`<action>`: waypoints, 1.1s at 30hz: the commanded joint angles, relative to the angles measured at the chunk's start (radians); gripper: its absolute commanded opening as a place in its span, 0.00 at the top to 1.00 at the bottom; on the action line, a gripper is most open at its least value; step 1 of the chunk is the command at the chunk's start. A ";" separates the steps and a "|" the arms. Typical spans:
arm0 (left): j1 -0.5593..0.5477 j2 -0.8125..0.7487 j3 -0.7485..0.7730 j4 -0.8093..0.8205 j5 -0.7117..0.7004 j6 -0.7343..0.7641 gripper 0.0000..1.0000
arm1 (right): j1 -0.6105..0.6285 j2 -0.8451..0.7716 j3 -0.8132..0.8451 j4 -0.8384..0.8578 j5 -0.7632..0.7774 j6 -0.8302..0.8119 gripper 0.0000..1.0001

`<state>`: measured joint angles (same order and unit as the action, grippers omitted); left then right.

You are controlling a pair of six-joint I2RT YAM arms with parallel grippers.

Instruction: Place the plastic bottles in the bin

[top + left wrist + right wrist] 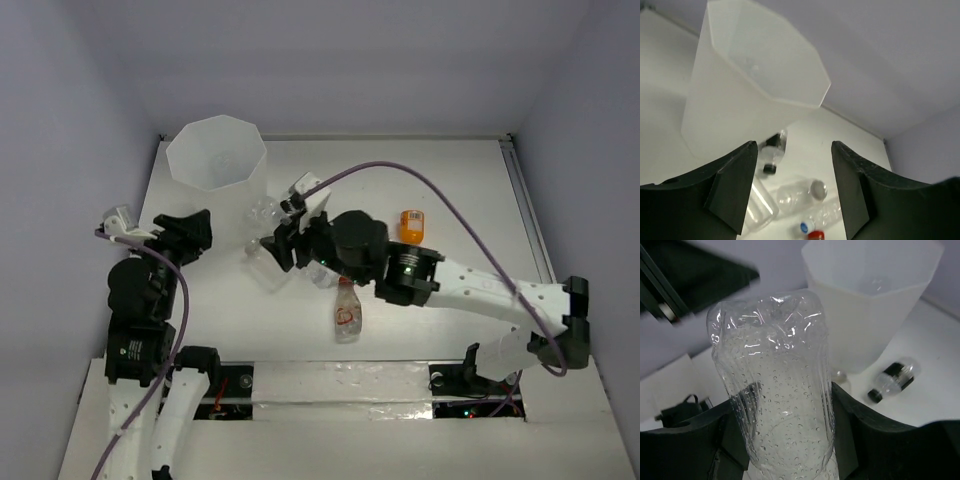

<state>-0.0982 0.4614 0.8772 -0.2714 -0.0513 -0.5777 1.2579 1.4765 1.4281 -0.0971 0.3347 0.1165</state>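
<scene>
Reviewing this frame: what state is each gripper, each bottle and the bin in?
Left gripper: open, empty.
Right gripper: shut on clear bottle, droplets inside.
Black-capped bottle: lying on table beside bin.
Orange bottle: on table, untouched.
Bin: upright, open-topped.

1. The white table (470, 190) meets grey walls at its far and side edges.
2. The bin (215, 150) stands upright at the far left corner.
3. A black-capped bottle (774, 152) lies on its side just beside the bin.
4. An orange bottle (411, 224) sits right of centre, apart from the others.
5. A clear bottle with red markings (346, 312) lies nearer the front edge.
</scene>
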 commanded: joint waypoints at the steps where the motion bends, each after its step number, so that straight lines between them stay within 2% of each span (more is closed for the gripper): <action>1: 0.003 -0.072 -0.104 -0.138 0.080 -0.089 0.43 | -0.031 -0.054 0.040 0.031 0.026 -0.077 0.54; 4: 0.003 -0.154 -0.206 -0.126 0.159 -0.151 0.46 | -0.087 -0.050 0.119 0.048 -0.035 -0.106 0.55; 6: 0.003 -0.205 -0.266 -0.086 0.192 -0.210 0.46 | -0.107 0.008 0.230 0.063 -0.077 -0.158 0.55; 10: 0.003 -0.227 -0.400 -0.037 0.263 -0.281 0.30 | -0.150 0.170 0.455 0.147 -0.128 -0.181 0.57; 12: 0.003 -0.224 -0.434 0.004 0.283 -0.303 0.18 | -0.187 0.241 0.579 0.187 -0.144 -0.157 0.59; 13: 0.003 -0.222 -0.458 0.015 0.297 -0.315 0.13 | -0.204 0.276 0.612 0.245 -0.161 -0.140 0.60; 14: 0.003 -0.219 -0.468 0.021 0.298 -0.317 0.04 | -0.231 0.338 0.635 0.282 -0.190 -0.120 0.60; 15: 0.003 -0.218 -0.474 0.027 0.291 -0.317 0.02 | -0.247 0.370 0.658 0.321 -0.194 -0.083 0.60; 19: 0.003 -0.234 -0.488 0.012 0.237 -0.326 0.01 | -0.301 0.545 0.869 0.437 -0.253 0.047 0.63; 22: 0.003 -0.231 -0.477 -0.029 0.185 -0.349 0.01 | -0.310 0.698 1.026 0.444 -0.258 0.071 0.64; 23: 0.003 -0.224 -0.474 -0.043 0.174 -0.355 0.01 | -0.319 0.737 1.136 0.447 -0.263 0.075 0.64; 25: 0.003 -0.190 -0.477 -0.057 0.163 -0.367 0.01 | -0.319 0.821 1.201 0.488 -0.257 0.083 0.65; 27: -0.006 -0.146 -0.481 -0.063 0.154 -0.373 0.01 | -0.328 0.844 1.207 0.523 -0.255 0.097 0.65; 30: -0.015 -0.078 -0.469 -0.071 0.122 -0.376 0.01 | -0.339 0.851 1.126 0.577 -0.255 0.124 0.64; 33: -0.015 -0.014 -0.422 -0.100 0.073 -0.337 0.01 | -0.339 0.872 1.103 0.568 -0.284 0.135 0.53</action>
<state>-0.1101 0.4007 0.3954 -0.3561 0.0807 -0.9356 0.9237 2.3657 2.5336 0.3489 0.0875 0.2180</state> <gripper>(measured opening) 0.990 0.596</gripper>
